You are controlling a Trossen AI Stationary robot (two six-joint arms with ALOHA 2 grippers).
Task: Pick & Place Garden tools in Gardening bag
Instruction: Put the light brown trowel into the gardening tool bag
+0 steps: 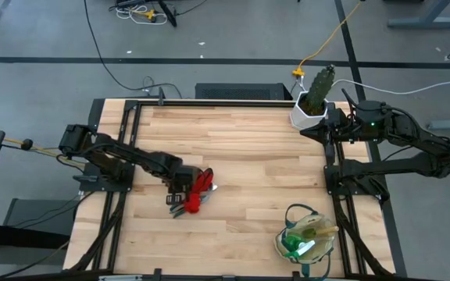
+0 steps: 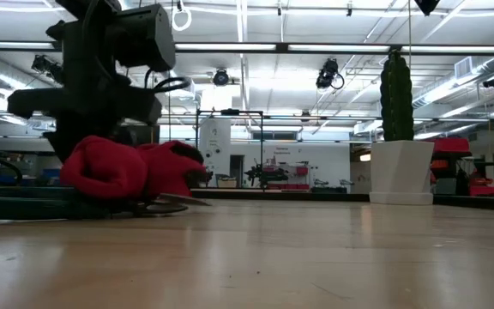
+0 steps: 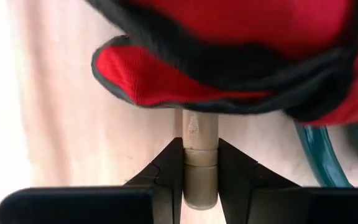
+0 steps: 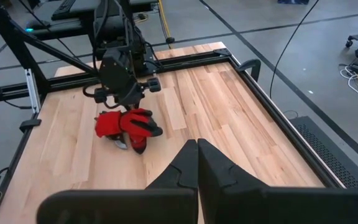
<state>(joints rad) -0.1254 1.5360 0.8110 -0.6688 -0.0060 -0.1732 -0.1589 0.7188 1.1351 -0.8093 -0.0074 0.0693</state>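
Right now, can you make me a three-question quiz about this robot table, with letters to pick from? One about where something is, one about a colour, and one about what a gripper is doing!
1. Where does the cactus in its white pot stand?
A. At the table's far right corner
B. Inside the gardening bag
C. Under the red gloves

2. What colour are the gloves on the table?
A. Yellow and white
B. Red and black
C. Blue

3. What is the left gripper doing?
A. Hanging wide open above the bag
B. Closing on a pale tool handle
C. Holding the cactus

Answers:
1. A: the high view shows it at the far right corner, away from the gardening bag.
2. B: the left wrist view shows red cloth with black edging.
3. B: its fingers press both sides of the tool handle, which runs under the gloves.
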